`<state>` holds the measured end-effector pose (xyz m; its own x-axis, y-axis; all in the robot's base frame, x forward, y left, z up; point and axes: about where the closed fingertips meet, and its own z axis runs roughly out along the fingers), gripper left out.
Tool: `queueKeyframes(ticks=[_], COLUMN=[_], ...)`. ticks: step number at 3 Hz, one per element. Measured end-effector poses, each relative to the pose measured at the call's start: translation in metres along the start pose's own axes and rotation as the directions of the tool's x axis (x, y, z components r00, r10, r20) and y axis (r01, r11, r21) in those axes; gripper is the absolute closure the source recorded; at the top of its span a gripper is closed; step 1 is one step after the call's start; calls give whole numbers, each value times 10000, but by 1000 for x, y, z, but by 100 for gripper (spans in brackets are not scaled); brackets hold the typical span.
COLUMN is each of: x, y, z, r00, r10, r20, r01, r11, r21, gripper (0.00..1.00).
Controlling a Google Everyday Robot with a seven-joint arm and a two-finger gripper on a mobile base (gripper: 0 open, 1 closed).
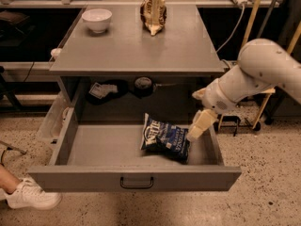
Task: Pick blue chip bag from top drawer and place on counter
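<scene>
The blue chip bag lies flat in the right half of the open top drawer, white lettering up. The grey counter sits above the drawer. My gripper hangs from the white arm at the right, reaching down over the drawer's right side. Its cream finger tip is just right of the bag's right edge, close to it or touching it.
A white bowl stands at the counter's back left. A brown-and-cream upright bag stands at the back centre. Dark items lie in the recess behind the drawer. A person's white shoe is on the floor at left.
</scene>
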<state>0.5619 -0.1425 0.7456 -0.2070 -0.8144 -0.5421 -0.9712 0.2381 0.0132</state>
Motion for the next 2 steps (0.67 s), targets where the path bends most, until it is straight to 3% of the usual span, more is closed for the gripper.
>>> queueKeyframes(ticks=[1, 2], x=[-1, -1], y=[-8, -8], z=[55, 59], r00=[9952, 9952], r10=[19, 31], r20=[982, 974], r01=[27, 21], r11=[9989, 9986], r21=[-467, -528], gripper=[0, 0])
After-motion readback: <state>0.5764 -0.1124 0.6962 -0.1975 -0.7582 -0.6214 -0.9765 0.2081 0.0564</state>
